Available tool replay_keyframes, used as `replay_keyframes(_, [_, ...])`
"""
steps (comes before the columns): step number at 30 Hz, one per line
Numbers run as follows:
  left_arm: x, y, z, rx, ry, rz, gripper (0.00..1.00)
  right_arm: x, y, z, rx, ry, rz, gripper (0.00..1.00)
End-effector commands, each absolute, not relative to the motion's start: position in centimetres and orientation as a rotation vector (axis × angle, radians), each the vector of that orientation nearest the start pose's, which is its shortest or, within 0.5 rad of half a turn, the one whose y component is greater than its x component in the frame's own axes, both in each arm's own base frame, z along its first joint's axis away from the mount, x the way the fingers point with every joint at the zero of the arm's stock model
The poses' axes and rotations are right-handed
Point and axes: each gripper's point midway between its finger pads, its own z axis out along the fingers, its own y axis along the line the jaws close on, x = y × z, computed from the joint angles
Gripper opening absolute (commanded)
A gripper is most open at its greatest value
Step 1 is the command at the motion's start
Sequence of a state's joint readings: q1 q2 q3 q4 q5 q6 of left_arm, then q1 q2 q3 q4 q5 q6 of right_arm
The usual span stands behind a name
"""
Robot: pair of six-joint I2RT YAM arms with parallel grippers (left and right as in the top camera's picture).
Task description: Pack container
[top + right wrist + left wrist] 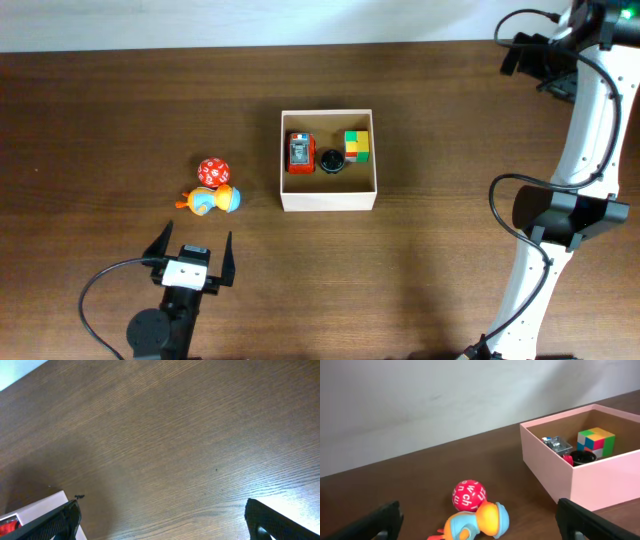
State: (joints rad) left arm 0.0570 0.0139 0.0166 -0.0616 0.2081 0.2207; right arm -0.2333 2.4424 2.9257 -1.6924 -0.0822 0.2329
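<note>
Right now both tools stand wide and hold nothing. The left tool is held raised at the near edge of the bench, its two dark fingers spread far apart, with two loose toys lying a little beyond them. One is a red ball covered in white markings. The other is an orange and blue duck-like toy lying on its side, just nearer the arm than the ball, and the two appear to touch. The container rests flat on the bench near the middle, to the right of those toys and apart from them, open side up. Three things lie in its far half: a red toy with a grey top on the left, a small black round piece in the middle, and a cube of coloured squares on the right. The right tool is up at the far right corner, well apart from the container. Its wrist view shows bare wood between the spread fingers, with only a white corner of the container at lower left.
</note>
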Motion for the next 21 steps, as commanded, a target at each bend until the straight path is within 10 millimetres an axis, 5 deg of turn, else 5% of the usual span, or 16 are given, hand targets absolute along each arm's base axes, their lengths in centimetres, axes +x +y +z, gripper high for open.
replay_keyframes(1, [24.5,-2.0,16.7,0.292,1.579,0.068,0.99,48.9,-9.5,22.5,0.614,2.698,0.133,0.99])
replay_keyframes(11, [24.0,-4.0,19.0,0.38,1.467,-0.005,0.99,48.9,-9.5,22.5,0.614,2.697,0.134,0.99])
replay_keyframes(18, [24.3,-1.8,21.7,0.241,1.572,0.039,0.99,48.9,-9.5,22.5,0.613,2.697,0.133,0.99])
replay_keyframes(21, [25.3,-1.5,24.3,0.232,1.65,0.038,0.99,48.9,-9.5,22.5,0.613,2.697,0.133,0.99])
